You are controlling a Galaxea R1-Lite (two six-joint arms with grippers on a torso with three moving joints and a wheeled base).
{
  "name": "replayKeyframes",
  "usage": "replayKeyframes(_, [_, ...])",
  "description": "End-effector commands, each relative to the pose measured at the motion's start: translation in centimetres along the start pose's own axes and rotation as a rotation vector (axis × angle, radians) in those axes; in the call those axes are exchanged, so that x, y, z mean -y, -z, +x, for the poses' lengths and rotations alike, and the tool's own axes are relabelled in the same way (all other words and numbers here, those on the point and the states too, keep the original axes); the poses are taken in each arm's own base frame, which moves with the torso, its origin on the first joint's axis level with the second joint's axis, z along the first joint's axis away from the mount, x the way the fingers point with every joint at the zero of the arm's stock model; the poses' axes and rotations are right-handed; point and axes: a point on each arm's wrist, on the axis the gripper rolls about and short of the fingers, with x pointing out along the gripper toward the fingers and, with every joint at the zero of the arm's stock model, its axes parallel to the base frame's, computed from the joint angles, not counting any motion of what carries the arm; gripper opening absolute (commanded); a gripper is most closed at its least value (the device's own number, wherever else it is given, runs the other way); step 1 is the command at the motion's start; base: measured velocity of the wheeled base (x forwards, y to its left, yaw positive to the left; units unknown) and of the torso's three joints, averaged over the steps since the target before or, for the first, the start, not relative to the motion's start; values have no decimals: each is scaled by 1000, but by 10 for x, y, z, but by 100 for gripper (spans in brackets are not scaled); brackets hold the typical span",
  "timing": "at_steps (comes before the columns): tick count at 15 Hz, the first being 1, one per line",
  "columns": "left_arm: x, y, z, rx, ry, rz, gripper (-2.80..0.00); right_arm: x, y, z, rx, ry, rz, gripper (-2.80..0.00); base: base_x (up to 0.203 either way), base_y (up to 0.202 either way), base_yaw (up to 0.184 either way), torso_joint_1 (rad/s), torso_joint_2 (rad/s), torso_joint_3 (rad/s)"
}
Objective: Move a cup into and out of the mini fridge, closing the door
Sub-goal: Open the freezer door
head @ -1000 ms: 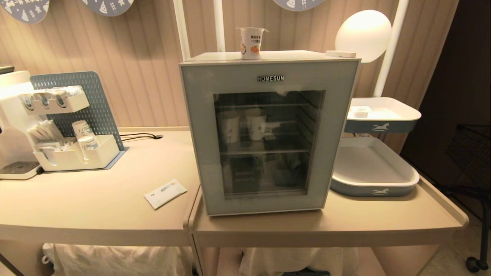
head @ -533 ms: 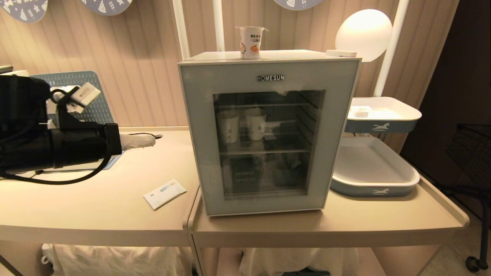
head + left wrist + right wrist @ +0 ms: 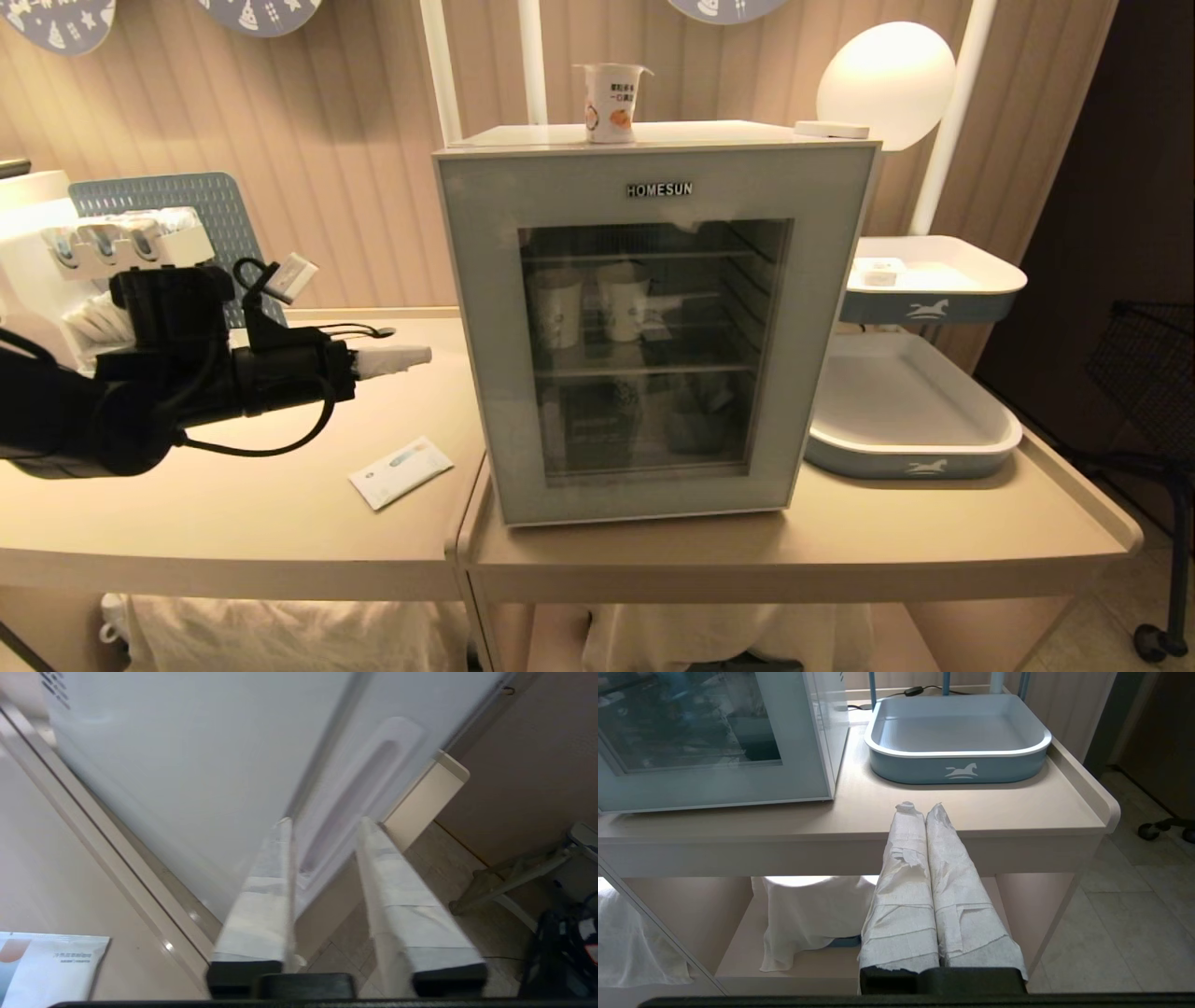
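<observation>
The tan counter [image 3: 280, 523] fills the lower half of the head view, and on it, centre frame, stands the mini fridge [image 3: 653, 327], its door [image 3: 476, 373] flat against the box, with two paper cups [image 3: 588, 303] on a wire shelf behind the dark glass. Right of the fridge sit two stacked blue-and-white trays [image 3: 910, 448], one above the other, with a round white lamp [image 3: 885, 84] in the upper right. At the left edge a perforated blue rack [image 3: 215, 224] holds white caddies of sachets and cups. My left arm reaches in from the left edge at mid height, and my left gripper [image 3: 401, 358] points level toward the fridge's side, near it but apart from it; in my left wrist view the two white-wrapped fingers [image 3: 261, 896] stand narrowly parted with nothing between them, aimed at the recessed grip [image 3: 355, 798] in the fridge's side. My right gripper [image 3: 924, 812], seen only in its own wrist view, points level toward the counter from in front of it, with its wrapped fingers pressed together and empty. A white sachet [image 3: 401, 471] lies flat on the counter, lower left of centre. The cup [image 3: 611, 101] stands upright on top of the fridge, top centre, untouched
</observation>
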Motion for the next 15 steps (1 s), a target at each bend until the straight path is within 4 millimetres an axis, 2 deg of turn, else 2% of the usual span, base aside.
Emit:
replayKeyframes(1, [-14,15,9,-19,-2,-34,0,0,0,0,-1,0,-1,-280,0,0,0,0,0,0])
replayKeyframes(4, [-9,12,9,26,23,-80,0,0,0,0,-1,0,-1,-280,0,0,0,0,0,0])
replayKeyframes(7, [-5,10,7,118,55,-54,0,0,0,0,-1,0,-1,-280,0,0,0,0,0,0])
replayKeyframes(9, [1,11,3,141,133,-67,0,0,0,0,-1,0,-1,-280,0,0,0,0,0,0])
replayKeyframes(11, [3,18,2,121,208,-62,0,0,0,0,-1,0,-1,-280,0,0,0,0,0,0])
replayKeyframes(15, [-6,46,24,136,265,7,0,0,0,0,-1,0,-1,-280,0,0,0,0,0,0])
